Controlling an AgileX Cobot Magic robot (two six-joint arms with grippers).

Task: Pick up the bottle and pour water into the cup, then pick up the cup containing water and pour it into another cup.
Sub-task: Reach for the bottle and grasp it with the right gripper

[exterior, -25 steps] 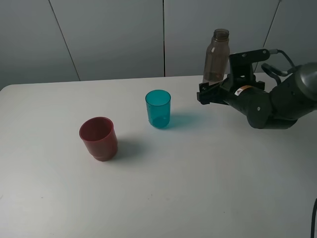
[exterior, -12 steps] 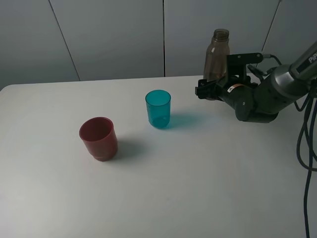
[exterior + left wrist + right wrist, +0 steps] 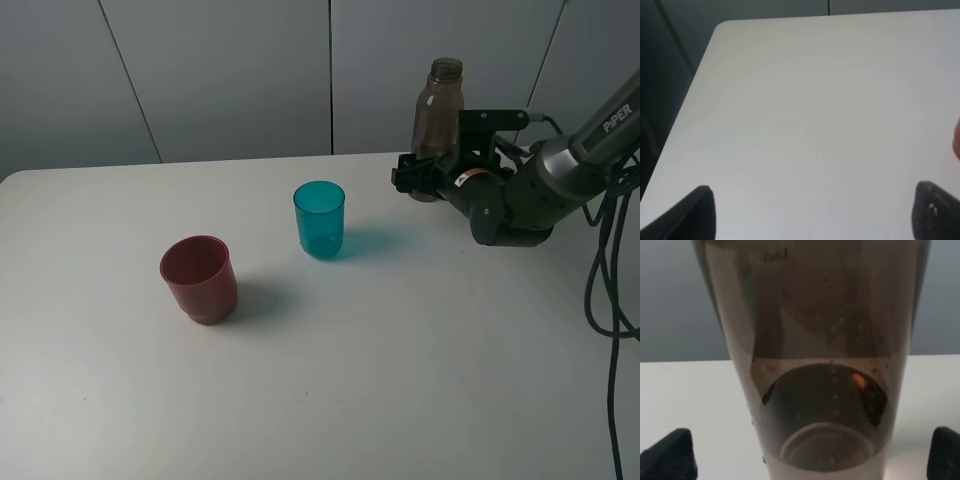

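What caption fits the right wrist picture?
Bottle upright on the table, open right tool either side.

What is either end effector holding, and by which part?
Nothing. Right end effector open, flanking the bottle at its lower body; left end effector open, empty.

"PiPER" in white on the right arm (image 3: pixel 592 138); bottle (image 3: pixel 820 365) embossing unreadable.

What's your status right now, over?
Right gripper open, straddling bottle, no grip yet. Left gripper open, empty. Teal cup, red cup upright, nothing in the way.
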